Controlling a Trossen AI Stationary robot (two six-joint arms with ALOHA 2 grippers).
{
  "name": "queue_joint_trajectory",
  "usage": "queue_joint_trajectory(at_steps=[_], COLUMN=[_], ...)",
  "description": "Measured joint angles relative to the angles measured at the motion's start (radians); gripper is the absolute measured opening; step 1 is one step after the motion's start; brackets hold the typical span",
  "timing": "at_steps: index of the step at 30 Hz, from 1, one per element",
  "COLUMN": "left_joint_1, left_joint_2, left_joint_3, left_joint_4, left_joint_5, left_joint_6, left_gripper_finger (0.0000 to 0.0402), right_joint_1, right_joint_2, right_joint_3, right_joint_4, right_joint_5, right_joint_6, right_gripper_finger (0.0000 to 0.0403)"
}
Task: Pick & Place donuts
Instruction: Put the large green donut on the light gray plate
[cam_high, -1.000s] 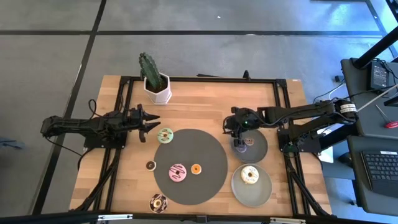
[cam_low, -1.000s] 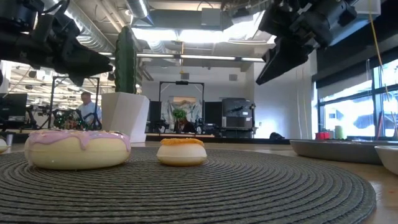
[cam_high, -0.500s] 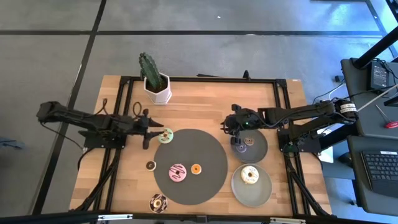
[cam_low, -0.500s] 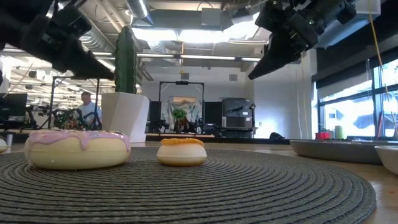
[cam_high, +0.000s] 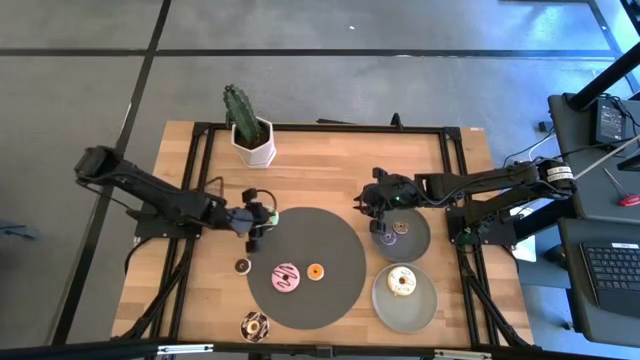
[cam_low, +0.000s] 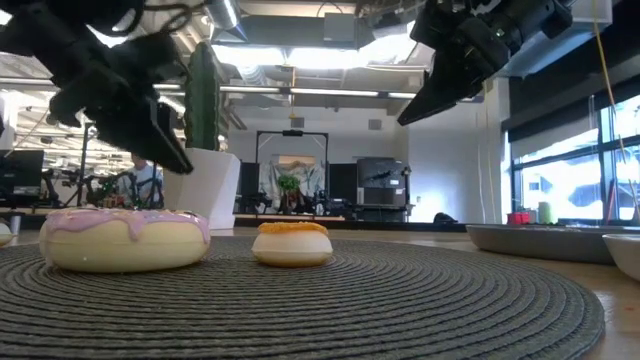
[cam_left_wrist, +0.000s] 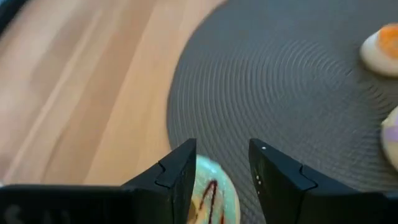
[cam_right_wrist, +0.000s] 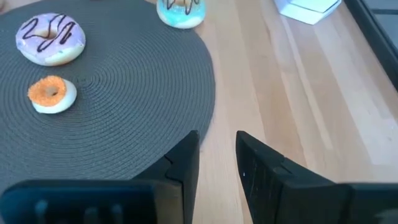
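The pale green iced donut with a dark drizzle (cam_left_wrist: 208, 196) lies flat, hole up, at the upper left rim of the large dark woven circular mat (cam_high: 330, 240), on the wooden tabletop (cam_high: 330, 160). Being a ring, it has no long axis. The left gripper (cam_high: 254, 219) stands over it, jaws part open and still above the donut, with the left finger over part of it.

On the mat lie a pink iced donut with chocolate stripes (cam_high: 287, 277) and, just beside it, a mini orange donut (cam_high: 315, 271), both flat. Bare mat lies open around them. A mini brown donut (cam_high: 242, 265) and a chocolate-sprinkled donut (cam_high: 253, 324) sit off the mat on the left. A cream iced donut (cam_high: 402, 282) rests in the nearer round grey plate (cam_high: 385, 305).

The right gripper (cam_high: 383, 228) hangs at the farther grey plate's (cam_high: 420, 240) left edge, jaws parted and holding nothing. A white potted cactus (cam_high: 249, 128) stands near the far edge.
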Motion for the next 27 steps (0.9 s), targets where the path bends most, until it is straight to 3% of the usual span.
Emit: queue_joint_trajectory(at_steps=[8, 20, 27], left_joint_1=[0.000, 0.008, 0.008], left_joint_2=[0.130, 0.232, 0.233], left_joint_3=[0.086, 0.088, 0.088], left_joint_4=[-0.199, -0.207, -0.208], left_joint_5=[0.000, 0.046, 0.072], left_joint_6=[-0.215, -0.304, -0.293], left_gripper_finger=[0.0143, 0.0142, 0.0091], right_joint_1=[0.000, 0.000, 0.000], right_joint_2=[0.000, 0.000, 0.000], right_joint_3=[0.000, 0.000, 0.000], right_joint_4=[0.007, 0.012, 0.012], right_joint_5=[0.004, 0.005, 0.005], right_joint_6=[-0.076, -0.081, -0.082], right_gripper_finger=[0.0108, 0.0108, 0.0108])
